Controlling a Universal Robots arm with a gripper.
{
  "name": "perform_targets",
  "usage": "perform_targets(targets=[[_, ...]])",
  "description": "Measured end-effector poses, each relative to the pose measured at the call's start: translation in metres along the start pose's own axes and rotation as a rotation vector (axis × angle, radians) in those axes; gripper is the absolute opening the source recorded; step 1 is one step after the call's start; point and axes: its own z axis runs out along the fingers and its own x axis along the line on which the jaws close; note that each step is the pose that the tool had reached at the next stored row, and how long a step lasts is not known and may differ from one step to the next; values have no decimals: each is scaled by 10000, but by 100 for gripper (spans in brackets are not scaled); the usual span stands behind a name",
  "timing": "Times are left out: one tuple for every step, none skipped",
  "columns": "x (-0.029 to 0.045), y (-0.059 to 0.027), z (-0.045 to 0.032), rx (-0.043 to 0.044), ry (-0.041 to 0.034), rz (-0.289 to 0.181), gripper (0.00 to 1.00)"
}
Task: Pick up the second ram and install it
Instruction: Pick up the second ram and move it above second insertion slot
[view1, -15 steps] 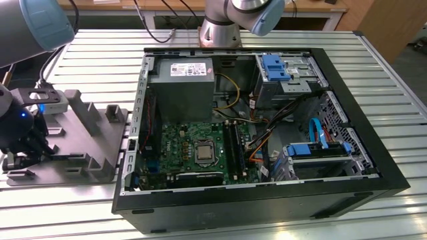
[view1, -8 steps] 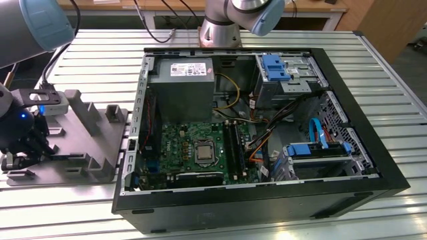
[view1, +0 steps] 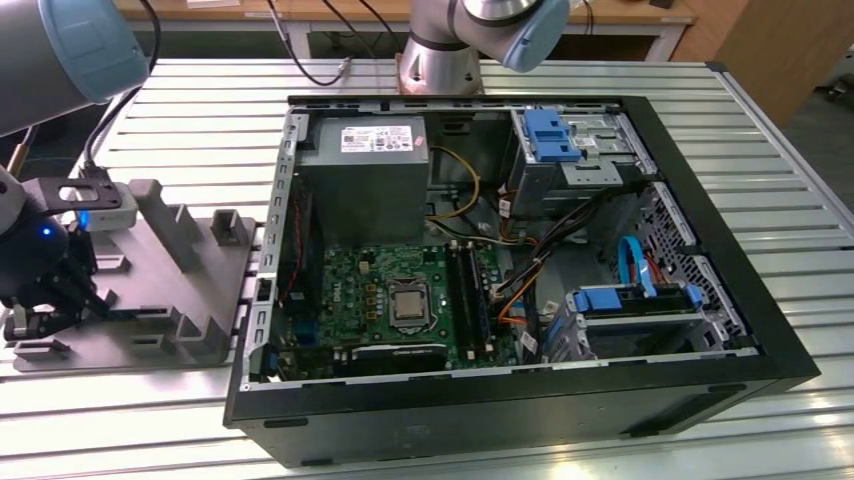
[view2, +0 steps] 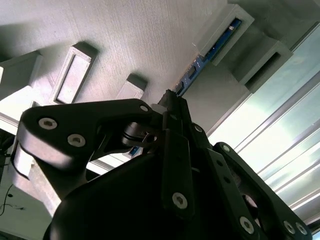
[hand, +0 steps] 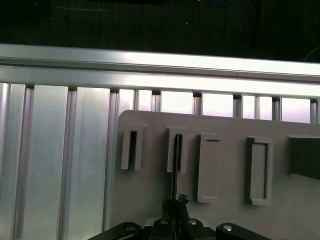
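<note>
Ram (view2: 199, 63) stands on edge in the slotted posts of the grey fixture (hand: 225, 125), outside the case (view1: 534, 395), at the exterior view's left. Gripper (view2: 172, 100) appears pinched on the ram's near end, fingers drawn together. Judged light, stiff, thin and fragile. Grip the flat faces, clear of the contact edge, and avoid twisting.

free: bare fixture plate (hand: 145, 195) | obstacle: raised holders (hand: 208, 167) flanking second ram (view2: 216, 46)
</note>
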Motion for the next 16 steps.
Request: perform_targets(targets=[[0,0,0,0,0,0,13],[0,0,0,0,0,0,13],[0,0,0,0,0,1,13],[0,0,0,0,0,1,13],[0,0,0,0,0,1,12],[0,0,0,0,0,1,12],[0,0,0,0,0,2,12],[0,0,0,0,-1,2,12],[0,0,0,0,0,2,12],[0,0,0,0,0,2,12],[0,0,0,0,0,2,12],[0,0,0,0,0,3,12],[0,0,1,2,-2,30,12],[0,0,1,6,-4,100,12],[0,0,1,7,-5,120,12],[0,0,1,7,-5,122,12]])
